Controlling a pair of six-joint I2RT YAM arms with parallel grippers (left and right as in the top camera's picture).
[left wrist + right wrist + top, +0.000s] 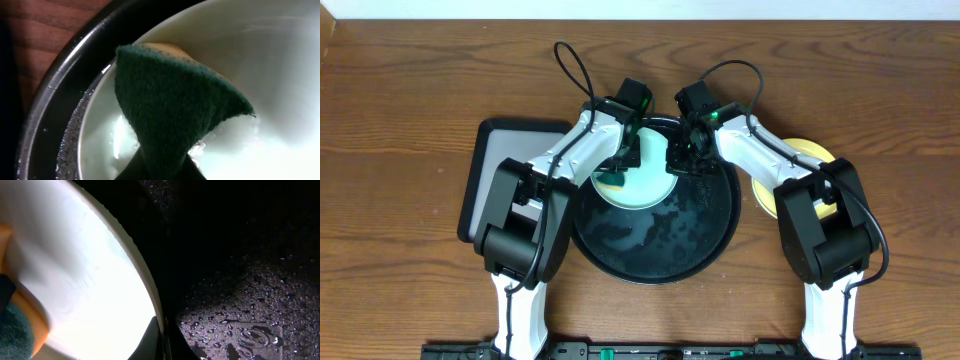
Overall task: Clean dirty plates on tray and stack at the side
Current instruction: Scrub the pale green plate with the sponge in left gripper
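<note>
A pale mint-green plate [642, 180] lies on the far part of the large round black tray [655, 250]. My left gripper [618, 170] is shut on a green sponge [612, 181] that rests on the plate's left side. In the left wrist view the sponge [175, 110] hangs folded from the gripper [162, 172] over the wet plate [280, 75]. My right gripper [676, 163] is shut on the plate's right rim. The right wrist view shows its fingers [150, 342] pinching the rim of the plate [90, 270]. A pale yellow plate [807, 155] sits on the table at the right, partly under the right arm.
The tray [250, 305] is wet, with water drops across its surface. A rectangular black tray with a grey inside [505, 160] stands left of the round tray, partly under the left arm. Brown wood-grain tabletop [410, 250] surrounds everything.
</note>
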